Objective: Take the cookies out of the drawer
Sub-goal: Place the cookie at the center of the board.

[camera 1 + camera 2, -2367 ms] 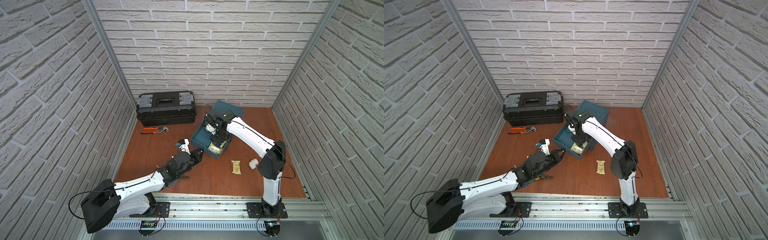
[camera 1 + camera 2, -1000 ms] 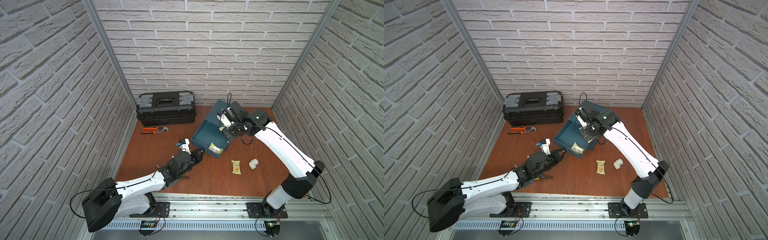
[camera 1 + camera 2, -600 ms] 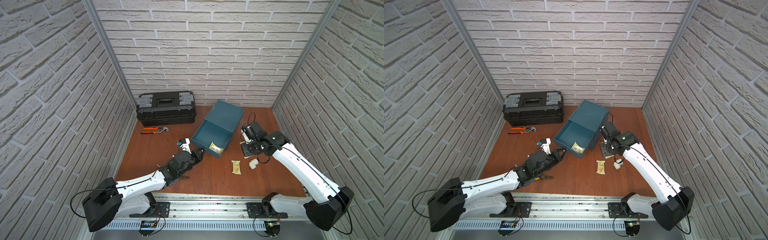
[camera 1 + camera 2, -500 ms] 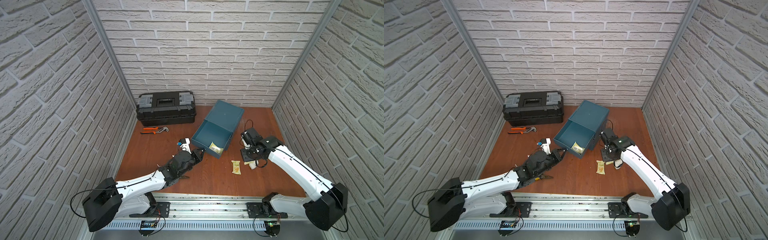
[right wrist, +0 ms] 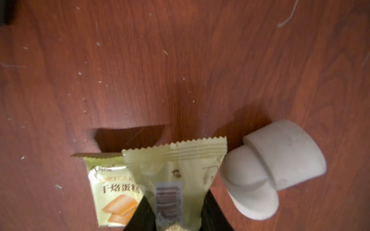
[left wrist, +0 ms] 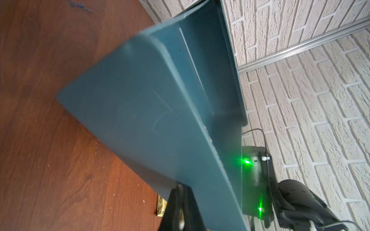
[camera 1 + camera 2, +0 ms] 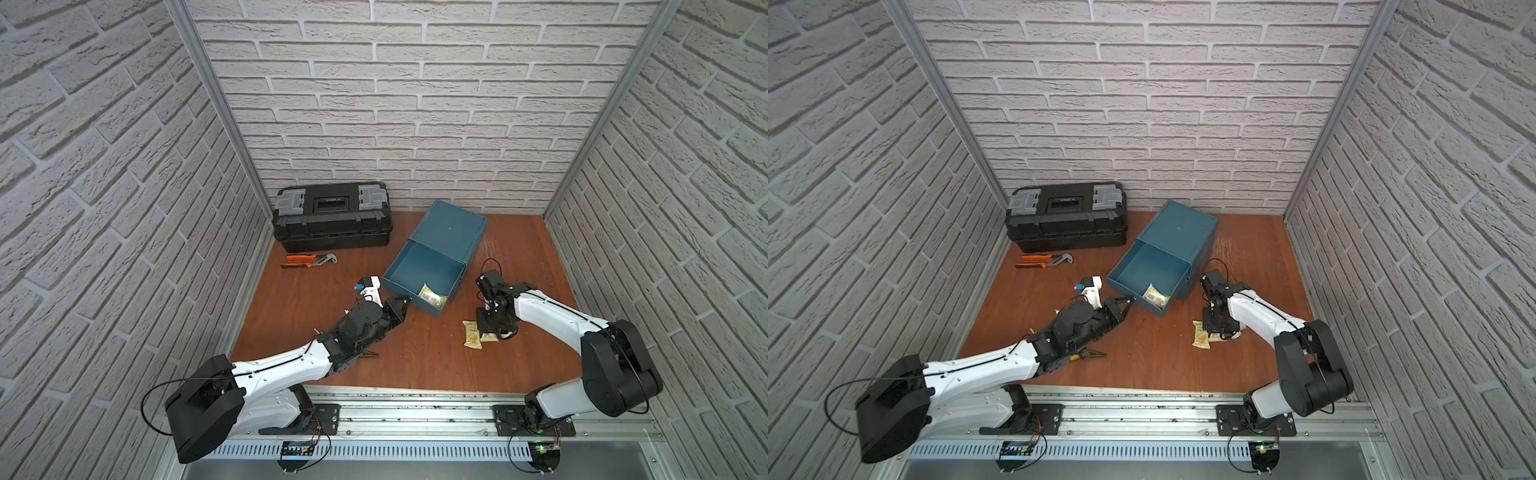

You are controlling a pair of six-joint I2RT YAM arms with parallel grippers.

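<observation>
The teal drawer (image 7: 419, 270) (image 7: 1150, 270) stands pulled out of its box. One cream cookies packet (image 7: 432, 296) (image 7: 1156, 296) lies in its front corner. My left gripper (image 7: 402, 301) (image 6: 181, 190) is shut at the drawer's front face (image 6: 152, 112). To the right of the drawer, my right gripper (image 7: 492, 330) (image 5: 176, 216) is letting go of a cream packet (image 5: 176, 172), low over the table. Another cream packet (image 7: 471, 333) (image 5: 112, 190) lies flat beside it, partly under the one being let go.
A white pipe elbow (image 5: 270, 174) lies on the table close beside the packet being let go. A black toolbox (image 7: 332, 216) stands at the back left, with orange-handled pliers (image 7: 309, 261) in front of it. Brick walls close in both sides.
My right arm came out of the drawer with a cream packet, swung to the front right and came down beside the packet on the table. The left arm has not moved.
</observation>
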